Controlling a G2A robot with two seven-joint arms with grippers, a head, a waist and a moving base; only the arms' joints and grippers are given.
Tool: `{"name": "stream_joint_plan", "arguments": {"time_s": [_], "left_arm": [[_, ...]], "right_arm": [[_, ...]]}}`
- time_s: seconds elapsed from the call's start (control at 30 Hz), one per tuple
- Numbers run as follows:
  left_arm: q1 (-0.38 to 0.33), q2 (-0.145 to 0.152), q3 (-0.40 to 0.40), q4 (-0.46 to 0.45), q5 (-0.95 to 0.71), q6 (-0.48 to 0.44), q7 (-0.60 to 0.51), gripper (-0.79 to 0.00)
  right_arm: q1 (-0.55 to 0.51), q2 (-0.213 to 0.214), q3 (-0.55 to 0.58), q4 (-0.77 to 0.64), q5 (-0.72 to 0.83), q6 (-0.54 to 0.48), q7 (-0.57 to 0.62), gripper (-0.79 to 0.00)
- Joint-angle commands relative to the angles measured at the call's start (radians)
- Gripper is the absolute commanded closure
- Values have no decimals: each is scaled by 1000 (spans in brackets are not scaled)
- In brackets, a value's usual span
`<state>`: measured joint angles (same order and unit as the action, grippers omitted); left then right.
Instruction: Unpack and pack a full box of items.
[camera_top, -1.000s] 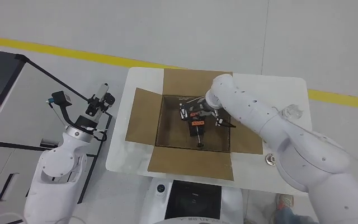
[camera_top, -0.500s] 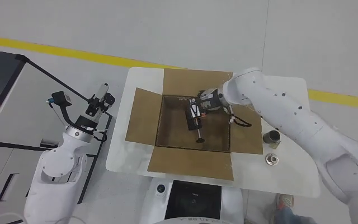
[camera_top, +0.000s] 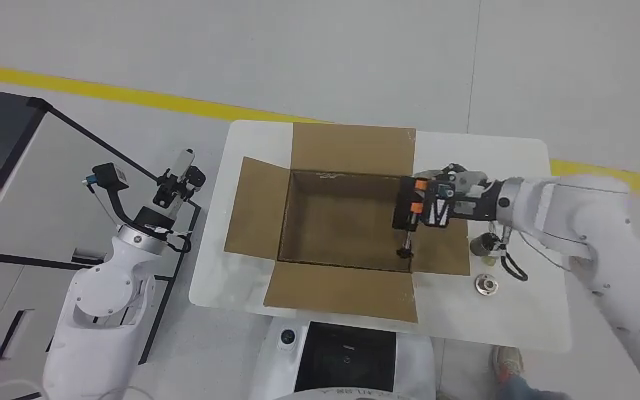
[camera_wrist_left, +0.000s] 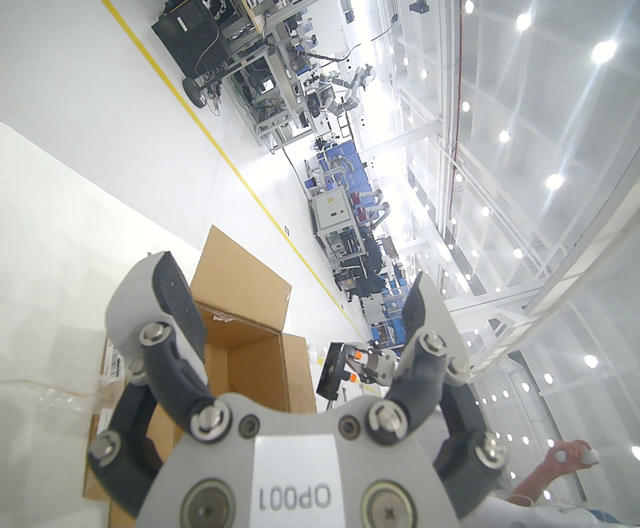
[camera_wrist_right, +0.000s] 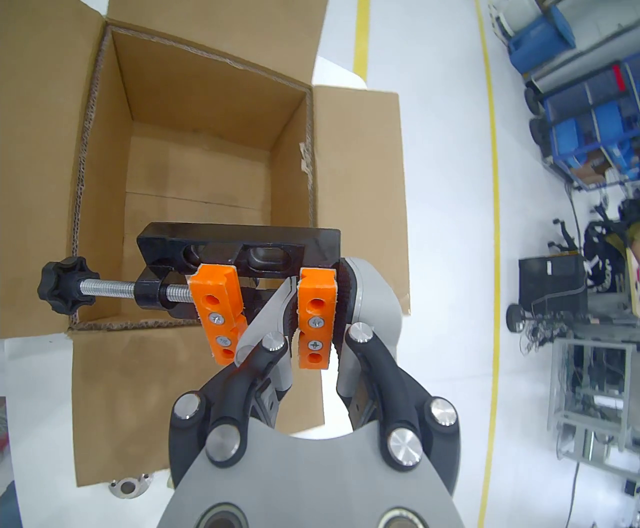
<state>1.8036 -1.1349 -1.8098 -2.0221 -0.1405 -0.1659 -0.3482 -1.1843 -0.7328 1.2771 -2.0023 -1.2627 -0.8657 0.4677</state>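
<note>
Over the box (camera_wrist_right: 200, 100) rim — vise (camera_wrist_right: 235, 245) clamped in right end effector (camera_wrist_right: 315, 295).

Overhead top view, two wrist views; box (camera_top: 350, 150) common to all.

A yellow line (camera_top: 100, 92) crosses the pale floor (camera_top: 120, 40), and bright ceiling lights (camera_wrist_left: 553, 181) shine above blue racks (camera_wrist_right: 600, 117) farther off.

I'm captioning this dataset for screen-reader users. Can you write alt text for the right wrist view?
The right gripper is shut on one orange block of a black vise, holding it over the rim of an open cardboard box. The vise's threaded screw ends in a black knob.
</note>
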Motion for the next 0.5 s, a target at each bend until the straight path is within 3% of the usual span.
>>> {"name": "stream_joint_plan", "arguments": {"time_s": [0.0,0.13,0.33,0.47], "left_arm": [[0,0,0,0,0,0,0,-785],[0,0,0,0,0,0,0,-785],[0,0,0,0,0,0,0,-785],[0,0,0,0,0,0,0,-785]], "right_arm": [[-140,18,152,-50,17,30,15,0],[-368,34,386,-93,60,52,33,0],[-635,19,597,-224,125,225,134,0],[-813,-5,732,-259,167,286,93,0]]}}
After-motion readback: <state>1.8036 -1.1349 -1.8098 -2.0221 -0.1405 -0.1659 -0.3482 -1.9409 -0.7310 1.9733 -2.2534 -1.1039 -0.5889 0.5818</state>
